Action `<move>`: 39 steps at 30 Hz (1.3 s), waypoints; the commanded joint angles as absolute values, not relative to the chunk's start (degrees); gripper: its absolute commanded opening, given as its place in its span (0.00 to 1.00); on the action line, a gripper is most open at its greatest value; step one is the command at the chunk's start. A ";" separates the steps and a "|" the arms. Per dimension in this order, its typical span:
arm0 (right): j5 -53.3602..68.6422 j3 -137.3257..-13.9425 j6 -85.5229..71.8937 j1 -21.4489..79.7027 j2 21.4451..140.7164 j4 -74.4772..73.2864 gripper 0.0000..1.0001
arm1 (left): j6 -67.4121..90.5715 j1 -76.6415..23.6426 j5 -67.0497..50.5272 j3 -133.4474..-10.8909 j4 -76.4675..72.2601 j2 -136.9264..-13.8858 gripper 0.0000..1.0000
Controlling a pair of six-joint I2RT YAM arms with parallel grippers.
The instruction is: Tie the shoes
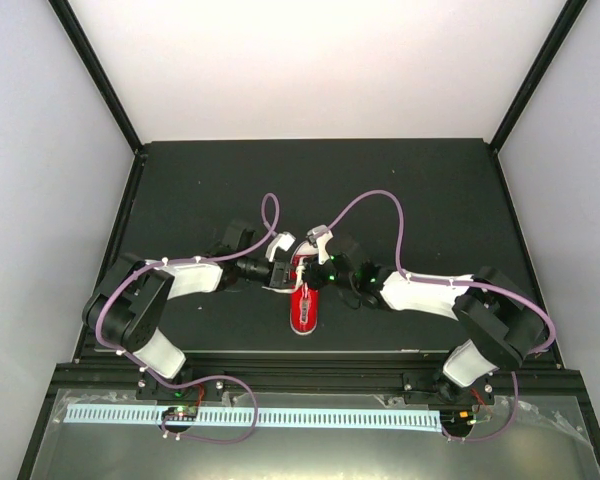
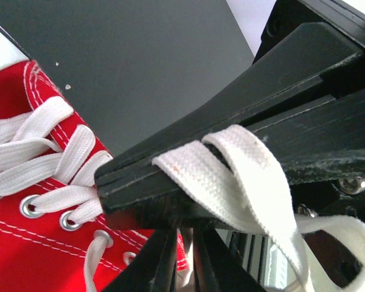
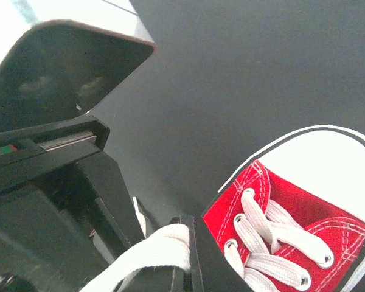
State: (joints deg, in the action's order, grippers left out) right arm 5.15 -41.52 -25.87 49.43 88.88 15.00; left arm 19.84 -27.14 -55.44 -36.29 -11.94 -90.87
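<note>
Pulling unevenly could slip the lace (image 2: 231,176) from the left jaws, which pinch a folded loop; the right jaws, closed, seem to hold the other lace (image 3: 149,252). Unanchored, the shoe (image 1: 306,305), mid-desk (image 1: 430,200), may drag.

Red sneaker (image 1: 305,306) — white laces (image 2: 36,159), white toe cap (image 3: 328,164); black table (image 1: 430,200).

A black tabletop (image 1: 420,190) sits enclosed by plain white walls (image 1: 320,60) with black corner posts (image 1: 95,70).
</note>
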 commanded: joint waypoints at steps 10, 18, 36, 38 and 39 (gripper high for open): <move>4.24 -42.73 -24.73 49.37 87.69 16.57 0.02 | 20.16 -27.55 -47.50 -37.03 -13.06 -88.52 0.01; 4.09 -42.52 -22.96 49.31 85.03 12.94 0.30 | 19.12 -27.58 -41.15 -37.21 -11.73 -85.68 0.01; 3.33 -29.71 -21.00 49.06 65.56 4.10 0.90 | 17.65 -27.54 -38.61 -43.74 -12.95 -91.48 0.02; 3.45 -28.64 -21.80 47.91 64.16 4.58 0.92 | 18.08 -27.55 -39.90 -43.73 -14.44 -91.62 0.01; 4.01 -28.23 -22.35 46.79 64.03 4.91 0.92 | 18.22 -27.51 -40.47 -43.61 -15.08 -91.47 0.02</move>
